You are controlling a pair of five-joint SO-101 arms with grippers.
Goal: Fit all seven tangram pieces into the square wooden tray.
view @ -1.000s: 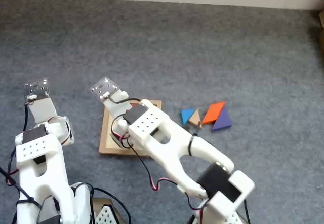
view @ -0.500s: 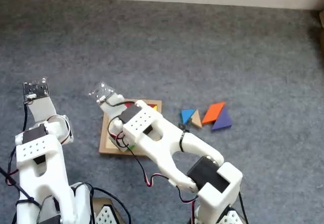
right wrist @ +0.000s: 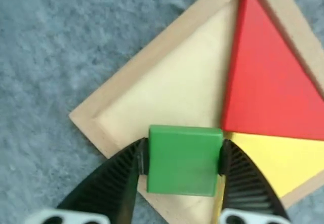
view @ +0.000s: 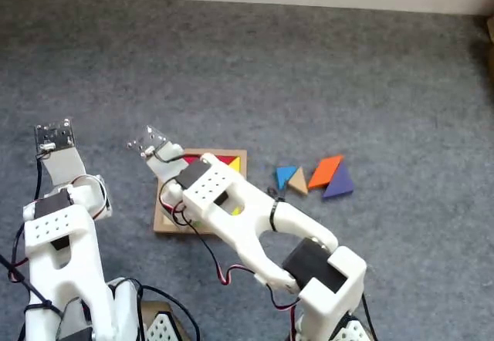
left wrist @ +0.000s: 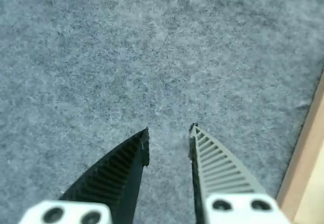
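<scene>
The square wooden tray [right wrist: 152, 46] holds a red triangle [right wrist: 268, 92] and a yellow triangle [right wrist: 276, 158] side by side. My right gripper [right wrist: 182, 155] is part open around a green square [right wrist: 185, 158], over a corner of the tray beside the yellow piece. From above, the right arm lies across the tray [view: 158, 221], with its gripper [view: 154, 146] over the tray's left side. Right of the tray lie a blue triangle [view: 285, 176], a tan triangle [view: 299, 181], an orange parallelogram [view: 326, 171] and a purple triangle [view: 339, 184]. My left gripper [left wrist: 169, 133] is open over bare carpet.
Grey carpet covers the whole table. The left arm [view: 54, 233] stands left of the tray, its gripper [view: 52, 136] apart from it. A wooden edge [left wrist: 304, 158] shows beside the left gripper. A pale wall strip runs along the far side.
The right arm has come down a little, its gripper now part open over the tray's left side. More of the red and yellow pieces is uncovered. The left arm has kept still.
</scene>
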